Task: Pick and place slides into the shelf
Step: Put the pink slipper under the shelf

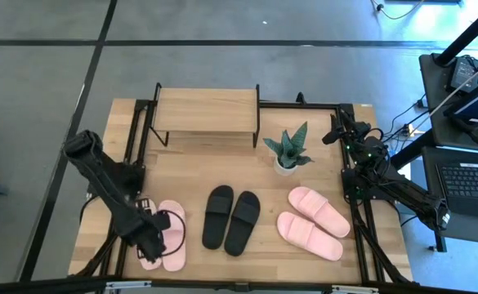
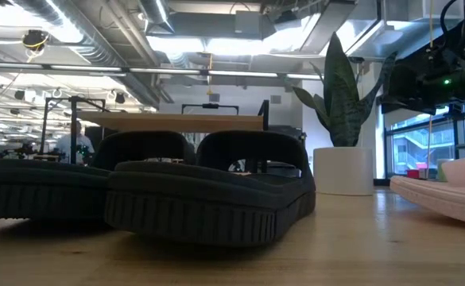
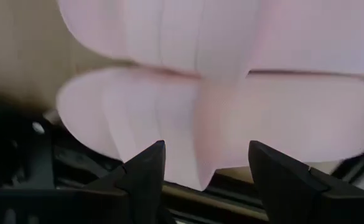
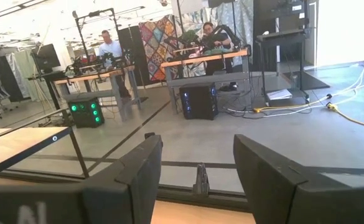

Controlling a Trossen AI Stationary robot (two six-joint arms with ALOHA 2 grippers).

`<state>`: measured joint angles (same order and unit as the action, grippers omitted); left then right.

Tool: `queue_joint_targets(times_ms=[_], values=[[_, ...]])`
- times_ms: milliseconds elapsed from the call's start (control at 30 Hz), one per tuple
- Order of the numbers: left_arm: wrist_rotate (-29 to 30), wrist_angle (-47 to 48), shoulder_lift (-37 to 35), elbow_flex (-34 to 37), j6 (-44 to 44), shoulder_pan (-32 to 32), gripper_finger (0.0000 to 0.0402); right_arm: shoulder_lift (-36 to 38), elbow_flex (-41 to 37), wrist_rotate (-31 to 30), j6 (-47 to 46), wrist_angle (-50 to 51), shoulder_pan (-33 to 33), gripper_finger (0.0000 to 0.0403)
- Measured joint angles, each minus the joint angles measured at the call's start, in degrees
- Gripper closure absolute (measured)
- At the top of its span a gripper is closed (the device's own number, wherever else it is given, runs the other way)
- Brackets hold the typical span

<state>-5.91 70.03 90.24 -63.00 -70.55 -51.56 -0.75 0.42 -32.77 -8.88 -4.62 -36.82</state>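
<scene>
Two light pink slides [image 1: 174, 242] lie side by side near the table's near-left corner. My left gripper [image 1: 157, 231] hangs just over them, open. In its wrist view [image 3: 206, 163] the fingers stand on either side of one pink slide's edge [image 3: 200, 168]. Two black slides [image 1: 231, 218] lie soles down at the near middle and fill the low view [image 2: 208, 195]. Another pink pair [image 1: 314, 223] lies to the right. The shelf [image 1: 207, 109] stands at the far edge. My right gripper [image 4: 197, 168] is open at the far-right edge, facing the room. My left gripper comes down on the pink pair from above, with the edge of one slide [image 3: 197, 177] between its open fingers [image 3: 149, 169]. I cannot tell whether the fingers touch it. The slide lies flat on the table.
A potted plant in a white pot [image 1: 287, 152] stands between the shelf and the right pink pair. Black frame rails [image 1: 361, 237] run along the table's edges. Bare wood [image 1: 206, 167] lies between the shelf and the slides. People stand at workbenches in the room [image 4: 110, 46].
</scene>
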Motion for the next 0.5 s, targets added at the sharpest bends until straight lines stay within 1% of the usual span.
queue_joint_targets(times_ms=[133, 267, 367, 500], values=[[-0.3, 1.1, 4.1, 0.0, -4.3, -0.6, 0.0182, 0.0, 0.0, 0.0, 0.0, 0.0, 0.0, 0.0203], [-1.8, 5.0, 7.5, 0.0, -6.7, -0.6, 0.0182, 0.0, 0.0, 0.0, 0.1, 0.0, 0.0, 0.0203], [-2.4, 7.7, 9.4, 0.0, -7.1, -0.6, 0.0182, 0.0, 0.0, 0.0, 0.1, 0.0, 0.0, 0.0203], [-2.2, 8.0, 11.4, 0.0, -7.1, -0.3, 0.0183, 0.0, 0.0, 0.0, 0.1, 0.0, 0.0, 0.0203]])
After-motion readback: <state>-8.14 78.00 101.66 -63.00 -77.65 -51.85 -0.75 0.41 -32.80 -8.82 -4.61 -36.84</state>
